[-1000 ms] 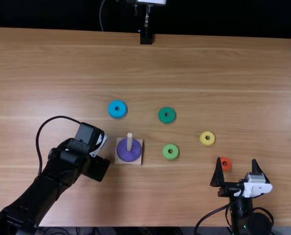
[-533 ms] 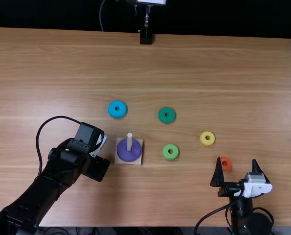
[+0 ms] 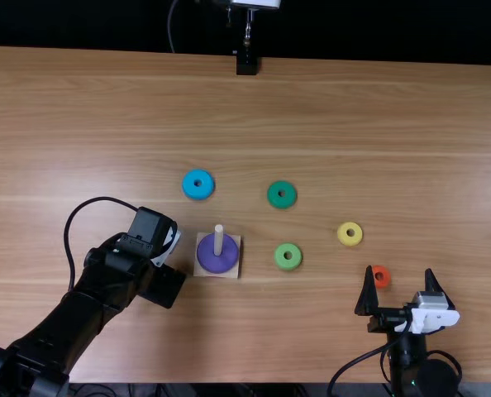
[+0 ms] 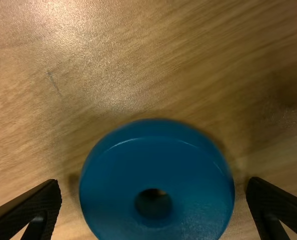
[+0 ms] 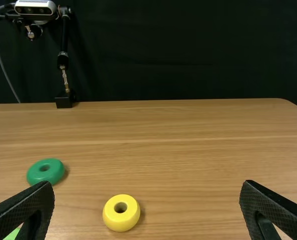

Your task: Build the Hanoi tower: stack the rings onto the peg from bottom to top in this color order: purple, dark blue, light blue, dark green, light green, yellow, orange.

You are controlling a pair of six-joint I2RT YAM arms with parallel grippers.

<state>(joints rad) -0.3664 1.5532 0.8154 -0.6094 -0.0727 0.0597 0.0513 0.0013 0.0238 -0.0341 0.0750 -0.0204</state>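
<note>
Blue ring [image 4: 111, 180]: the dark one, next in order; it lies flat, hole up, between the left gripper's [image 4: 153, 184] fingers, with a gap on either side.
Left gripper: spread wide, holding nothing; closing should bring both fingers onto the ring's rim.
Left arm [image 3: 64, 319]: its wrist is just left of the peg [image 3: 218, 241], so the ring probably lies under it, on that side.
Hole: round ring, no long axis to match; what counts is bringing its centre over the peg's tip.
Peg: upright, purple ring [image 3: 215, 258] round its foot; once gripped, the blue ring would need to rise above the tip, travel right and come down on the purple.
Wood base [image 3: 235, 248]: close to the left wrist, so a low sideways move could knock it or the peg.
Right gripper [image 3: 399, 270]: fingers apart, nothing held, well to the peg's right; the left is plainly nearer for this ring.
Light blue ring [image 3: 193, 191]: beyond the peg and a little left, a later pick.
Green rings: light [image 3: 282, 263] to the peg's right, dark [image 3: 274, 200] right and beyond.
</note>
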